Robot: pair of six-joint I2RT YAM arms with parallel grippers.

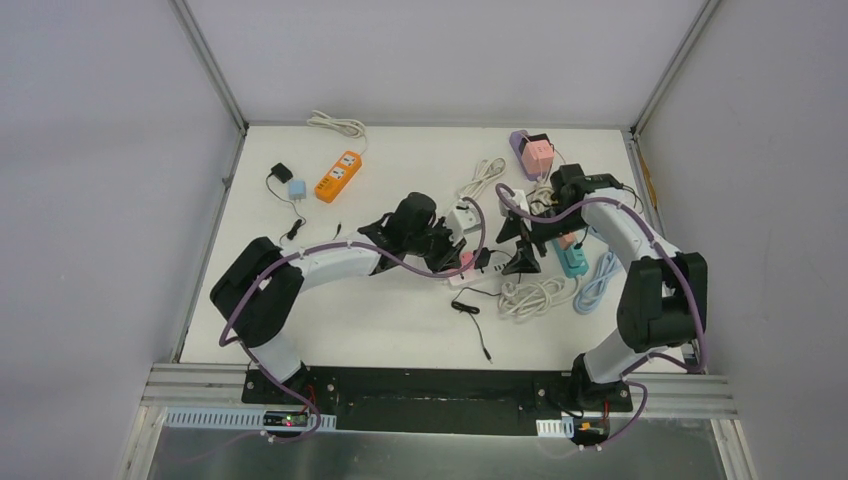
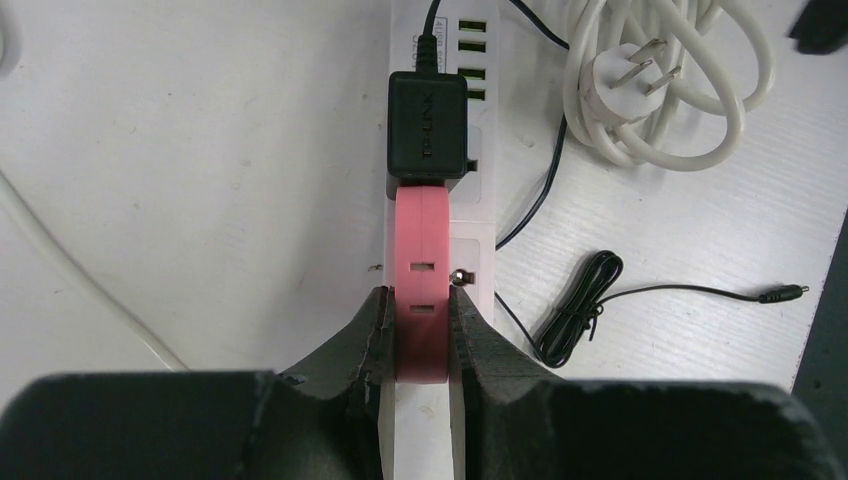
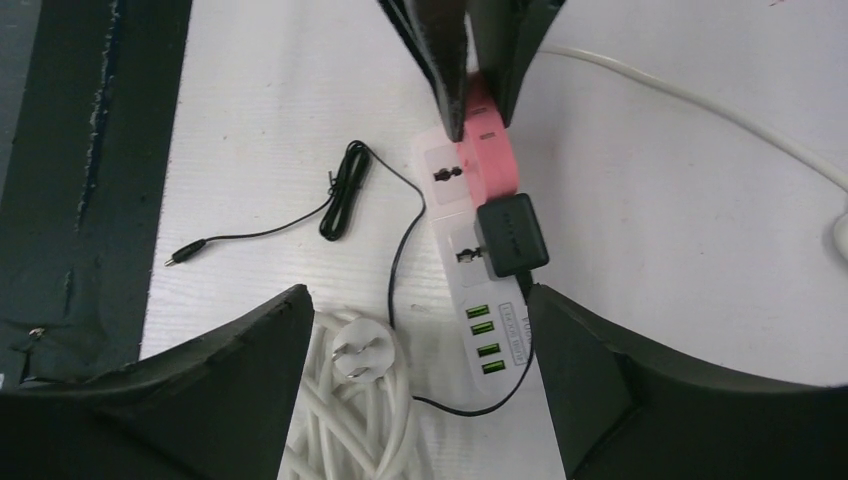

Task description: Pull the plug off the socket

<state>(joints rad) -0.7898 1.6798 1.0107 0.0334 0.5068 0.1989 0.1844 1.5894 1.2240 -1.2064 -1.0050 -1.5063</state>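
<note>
Left gripper (image 2: 421,325) pinching pink plug (image 2: 422,240) | black adapter (image 2: 427,125) seated in white power strip (image 2: 476,232) | right gripper (image 3: 418,300) spread

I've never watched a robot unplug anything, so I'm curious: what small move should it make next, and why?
Probably lower the open right gripper and close it on the white power strip. The left gripper is clamped on the pink plug, but nothing holds the strip down, so pulling might just lift it.

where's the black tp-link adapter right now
In the left wrist view, the black TP-Link adapter sits plugged into the white power strip, just beyond the pink plug clamped in the jaws of the left gripper.
</note>
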